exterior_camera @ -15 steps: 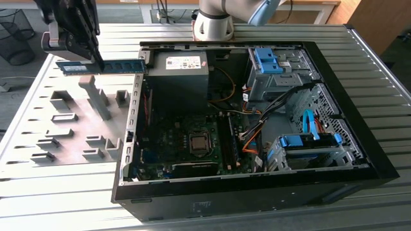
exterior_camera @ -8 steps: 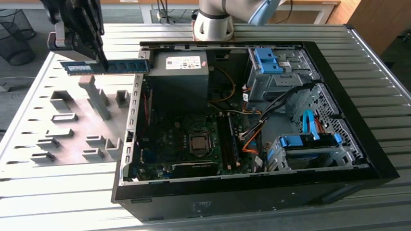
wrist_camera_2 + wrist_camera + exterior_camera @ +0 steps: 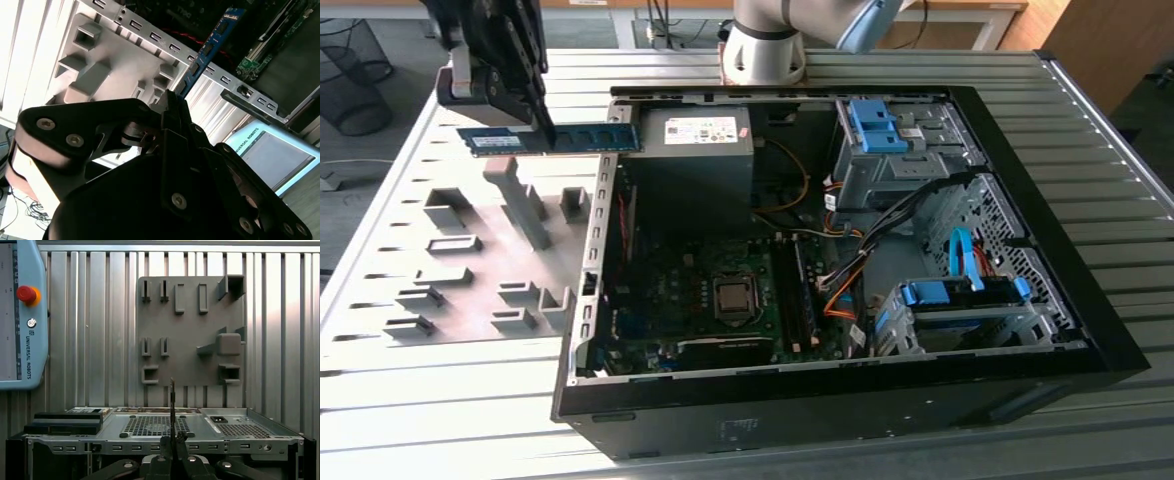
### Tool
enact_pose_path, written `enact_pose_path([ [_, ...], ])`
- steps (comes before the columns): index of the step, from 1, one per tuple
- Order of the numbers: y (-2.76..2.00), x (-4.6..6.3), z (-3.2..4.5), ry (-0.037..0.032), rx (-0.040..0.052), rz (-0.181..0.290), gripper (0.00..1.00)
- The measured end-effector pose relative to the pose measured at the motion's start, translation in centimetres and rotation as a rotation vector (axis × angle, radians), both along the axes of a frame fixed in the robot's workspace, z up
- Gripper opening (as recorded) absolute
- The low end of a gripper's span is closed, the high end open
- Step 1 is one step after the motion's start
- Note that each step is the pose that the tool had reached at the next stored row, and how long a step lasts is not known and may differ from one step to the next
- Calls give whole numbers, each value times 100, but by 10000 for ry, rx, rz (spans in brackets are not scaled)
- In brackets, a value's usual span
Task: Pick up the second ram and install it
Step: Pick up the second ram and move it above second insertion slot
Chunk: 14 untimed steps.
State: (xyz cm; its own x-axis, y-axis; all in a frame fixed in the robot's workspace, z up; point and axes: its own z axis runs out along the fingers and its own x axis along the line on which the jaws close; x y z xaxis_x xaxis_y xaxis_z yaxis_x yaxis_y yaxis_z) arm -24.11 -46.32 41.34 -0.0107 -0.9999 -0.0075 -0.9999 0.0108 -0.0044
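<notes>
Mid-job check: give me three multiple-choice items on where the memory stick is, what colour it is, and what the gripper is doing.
1. Where is the memory stick?
A. In the air by the computer case wall beside the grey holder plate
B. Plugged in inside the case
C. Lying flat on the holder plate

2. What colour is the stick's board?
A. Red
B. White
C. Blue-green

3. What is the gripper doing?
A. Open, clear of the stick
B. Shut on the stick
C. Shut on a holder block

Answers:
1. A: the exterior view shows it level and off every surface.
2. C: the board is blue-green with dark chips.
3. B: in the second wrist view the fingers pinch the stick.
</notes>
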Motion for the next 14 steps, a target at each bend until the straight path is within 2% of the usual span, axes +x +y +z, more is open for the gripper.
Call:
enact_pose_path([
  [7, 0, 137, -1, 0, 0, -1, 14],
  [14, 0, 387, -5, 0, 0, 1, 14],
])
